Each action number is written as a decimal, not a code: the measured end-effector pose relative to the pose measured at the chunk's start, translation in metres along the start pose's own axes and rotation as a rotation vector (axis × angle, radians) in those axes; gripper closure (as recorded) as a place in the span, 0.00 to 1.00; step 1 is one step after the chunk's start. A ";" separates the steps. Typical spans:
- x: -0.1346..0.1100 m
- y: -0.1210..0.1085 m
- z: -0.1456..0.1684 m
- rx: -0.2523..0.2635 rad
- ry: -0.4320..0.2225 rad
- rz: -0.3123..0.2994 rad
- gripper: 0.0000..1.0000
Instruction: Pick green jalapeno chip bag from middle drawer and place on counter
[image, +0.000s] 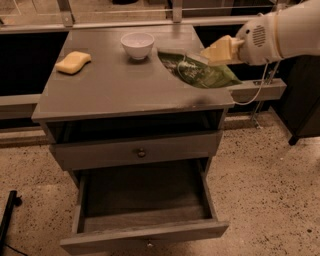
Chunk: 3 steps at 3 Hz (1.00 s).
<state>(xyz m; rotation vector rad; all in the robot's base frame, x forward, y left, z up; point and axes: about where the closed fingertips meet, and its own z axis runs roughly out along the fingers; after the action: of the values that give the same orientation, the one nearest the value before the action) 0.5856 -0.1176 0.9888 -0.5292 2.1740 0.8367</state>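
The green jalapeno chip bag hangs flat in my gripper, held by its right end above the right rear part of the counter. Its shadow falls on the counter near the right front edge. The gripper's tan fingers are shut on the bag, and the white arm reaches in from the upper right. The middle drawer stands pulled open below, and its dark floor shows nothing in it.
A white bowl stands at the counter's back middle, just left of the bag. A yellow sponge lies at the back left. A closed drawer front with a round dark knob sits above the open drawer. Speckled floor surrounds the cabinet.
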 end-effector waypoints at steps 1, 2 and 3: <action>-0.019 -0.002 0.055 -0.003 0.043 -0.010 0.86; -0.022 -0.019 0.118 0.000 0.067 -0.012 0.63; -0.010 -0.037 0.166 0.005 0.079 -0.002 0.40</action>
<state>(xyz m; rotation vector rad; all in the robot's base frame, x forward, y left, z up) 0.6946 -0.0260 0.8954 -0.5714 2.2465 0.8216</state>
